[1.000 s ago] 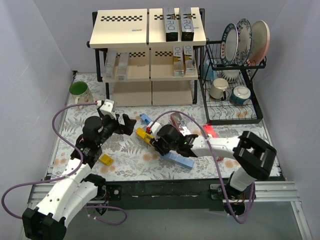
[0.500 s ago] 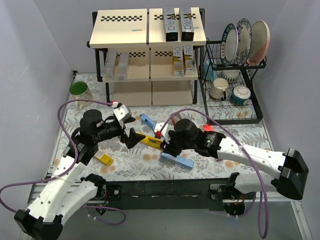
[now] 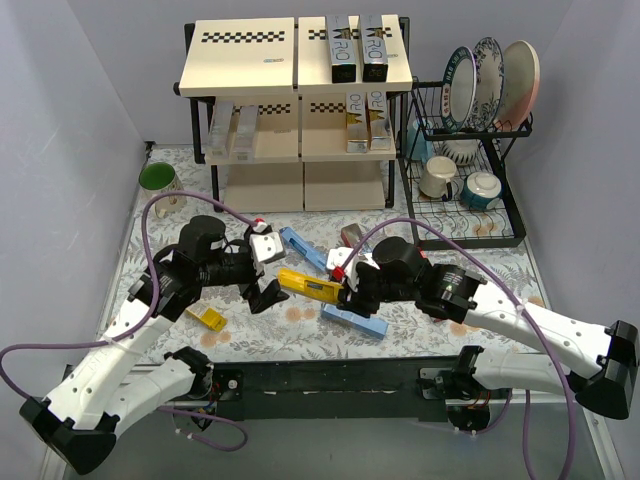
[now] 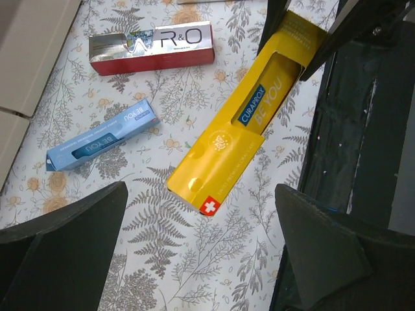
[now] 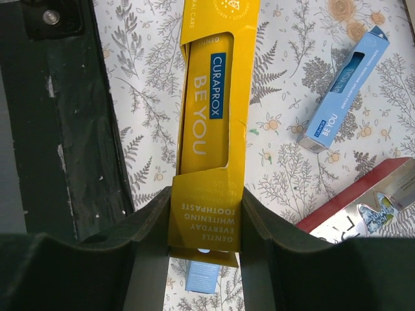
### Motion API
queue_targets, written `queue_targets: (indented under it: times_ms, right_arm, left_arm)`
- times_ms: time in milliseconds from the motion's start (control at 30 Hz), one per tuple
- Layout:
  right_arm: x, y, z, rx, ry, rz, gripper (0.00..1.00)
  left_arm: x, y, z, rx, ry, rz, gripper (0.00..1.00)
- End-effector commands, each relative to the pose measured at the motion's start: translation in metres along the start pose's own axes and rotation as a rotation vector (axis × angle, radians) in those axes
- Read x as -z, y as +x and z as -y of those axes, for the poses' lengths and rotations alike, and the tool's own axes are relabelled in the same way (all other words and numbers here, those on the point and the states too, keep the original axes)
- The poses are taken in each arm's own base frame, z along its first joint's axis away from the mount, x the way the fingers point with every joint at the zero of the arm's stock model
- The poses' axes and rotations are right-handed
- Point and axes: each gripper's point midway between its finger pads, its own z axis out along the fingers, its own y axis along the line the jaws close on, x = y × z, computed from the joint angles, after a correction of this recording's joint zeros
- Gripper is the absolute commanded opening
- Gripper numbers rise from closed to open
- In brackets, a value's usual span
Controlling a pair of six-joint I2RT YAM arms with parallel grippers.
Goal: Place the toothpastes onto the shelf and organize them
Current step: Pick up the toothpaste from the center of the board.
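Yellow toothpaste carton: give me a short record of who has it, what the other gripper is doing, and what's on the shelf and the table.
yellow carton: gripped at one end, other end free
right gripper: shut on the yellow carton
left gripper: open, facing the carton's free end, not touching it
shelf: two cartons on the top tier, four on the middle tier
table: blue carton and silver-red carton among those lying loose
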Motion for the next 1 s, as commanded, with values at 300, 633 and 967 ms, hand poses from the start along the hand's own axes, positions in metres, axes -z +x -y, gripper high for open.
queue_targets:
  times_ms: [300,633,967]
  right_arm:
    - [0.023,-0.045,-0.013,0.054,-0.074,0.149,0.35]
    - [0.026,-0.045,-0.015,0.067,-0.082,0.16,0.36]
    - [0.023,-0.045,-0.015,0.077,-0.087,0.156,0.36]
  left_arm:
    - [-0.004,-0.007,0.023,-0.117,0.178,0.037,0.97]
    - [-0.009,0.003,0.034,-0.062,0.261,0.004,0.76]
    - [-0.013,0.001,0.036,-0.066,0.287,0.014,0.4]
